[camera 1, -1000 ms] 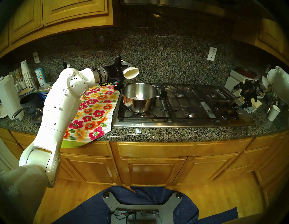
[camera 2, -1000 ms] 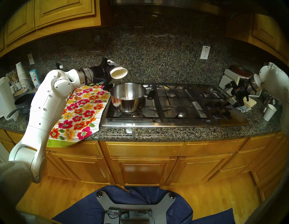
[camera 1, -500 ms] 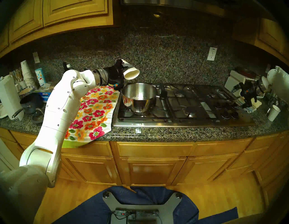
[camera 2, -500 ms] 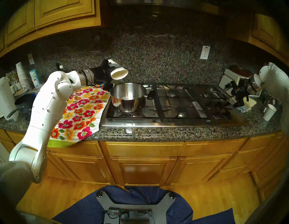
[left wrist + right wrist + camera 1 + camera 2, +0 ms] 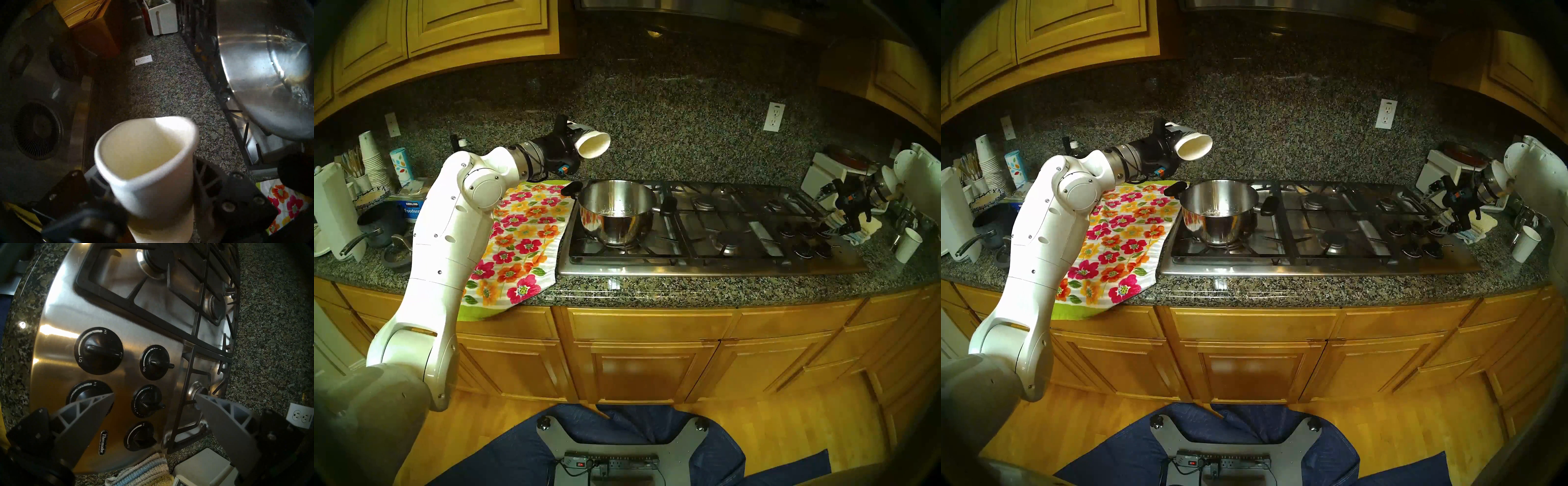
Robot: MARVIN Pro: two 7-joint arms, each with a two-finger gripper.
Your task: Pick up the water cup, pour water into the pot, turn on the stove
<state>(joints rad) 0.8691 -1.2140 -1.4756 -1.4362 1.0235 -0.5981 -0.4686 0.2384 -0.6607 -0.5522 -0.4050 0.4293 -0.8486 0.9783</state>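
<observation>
On the speckled stone surface (image 5: 704, 288), the left hand (image 5: 575, 142) holds the tipped, empty water cup (image 5: 594, 145) at 11 o'clock above the pot (image 5: 616, 210), which has water. Pouring looks done. The right hand (image 5: 153, 397), wide, hangs over the stove (image 5: 714, 264) knobs (image 5: 98, 353), not yet turned.

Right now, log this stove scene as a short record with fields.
cup: white paper cup, tipped on its side, mouth toward the pot, looks empty
held by: left gripper, jaws shut on the cup
pot: steel pot on the stove's front left burner, some water inside
stove: cooktop, no flame seen
right gripper: jaws open, above the knobs, touching none
</observation>
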